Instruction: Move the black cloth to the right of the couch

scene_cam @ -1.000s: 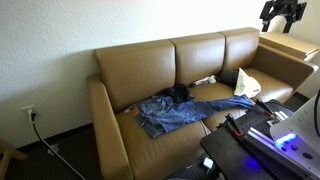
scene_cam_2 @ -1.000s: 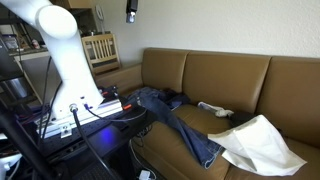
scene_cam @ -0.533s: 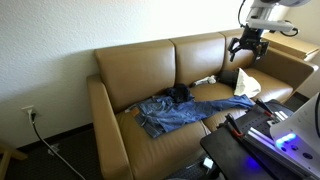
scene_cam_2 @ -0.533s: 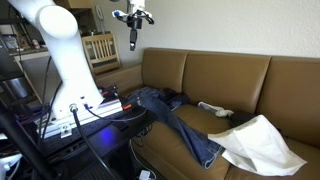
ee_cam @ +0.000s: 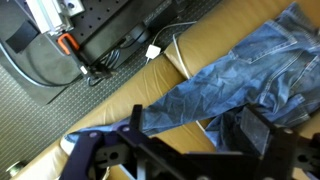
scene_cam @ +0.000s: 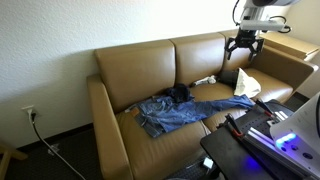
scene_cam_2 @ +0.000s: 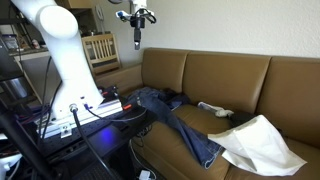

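Note:
The black cloth (scene_cam: 180, 93) lies bunched on the middle seat of the tan couch (scene_cam: 130, 70), touching the blue jeans (scene_cam: 190, 110); it also shows in the other exterior view (scene_cam_2: 175, 97). My gripper (scene_cam: 242, 44) hangs open and empty in the air above the couch's end cushion, well away from the cloth, and shows in both exterior views (scene_cam_2: 137, 38). In the wrist view the open fingers (ee_cam: 195, 140) frame a jeans leg (ee_cam: 220, 70) far below. A dark patch by one finger may be the cloth; I cannot tell.
A white cloth (scene_cam: 247, 82) lies on the end seat under the gripper and shows in both exterior views (scene_cam_2: 258, 142). A small white object (scene_cam: 205, 80) rests at the seat back. The robot's black base with cables (scene_cam: 255, 135) stands before the couch. A wooden chair (scene_cam_2: 100, 48) is beside it.
The gripper came down from high beside the couch to above the end cushion, then rose slightly. The cloths and jeans have not moved.

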`<action>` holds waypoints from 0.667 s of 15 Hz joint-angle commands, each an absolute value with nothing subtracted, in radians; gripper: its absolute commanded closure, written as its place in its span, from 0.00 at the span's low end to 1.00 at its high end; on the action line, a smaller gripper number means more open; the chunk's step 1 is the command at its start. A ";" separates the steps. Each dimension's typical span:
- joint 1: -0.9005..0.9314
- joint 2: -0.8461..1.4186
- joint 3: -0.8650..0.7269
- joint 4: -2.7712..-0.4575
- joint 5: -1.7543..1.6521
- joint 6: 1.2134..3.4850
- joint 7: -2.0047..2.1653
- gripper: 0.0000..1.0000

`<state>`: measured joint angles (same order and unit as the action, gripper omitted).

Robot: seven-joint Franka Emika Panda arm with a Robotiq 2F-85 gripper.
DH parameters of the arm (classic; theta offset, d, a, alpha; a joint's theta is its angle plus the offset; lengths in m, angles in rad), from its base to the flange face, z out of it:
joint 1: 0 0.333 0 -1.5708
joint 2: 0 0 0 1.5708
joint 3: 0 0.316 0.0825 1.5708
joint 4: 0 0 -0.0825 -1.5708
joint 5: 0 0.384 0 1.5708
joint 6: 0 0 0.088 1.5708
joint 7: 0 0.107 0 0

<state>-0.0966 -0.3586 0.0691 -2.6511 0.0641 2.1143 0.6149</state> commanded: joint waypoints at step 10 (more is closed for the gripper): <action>-0.139 0.270 0.191 -2.462 0.128 2.629 0.647 0.00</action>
<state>-0.0829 0.1394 0.1038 -2.5927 -0.0448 2.6923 0.8408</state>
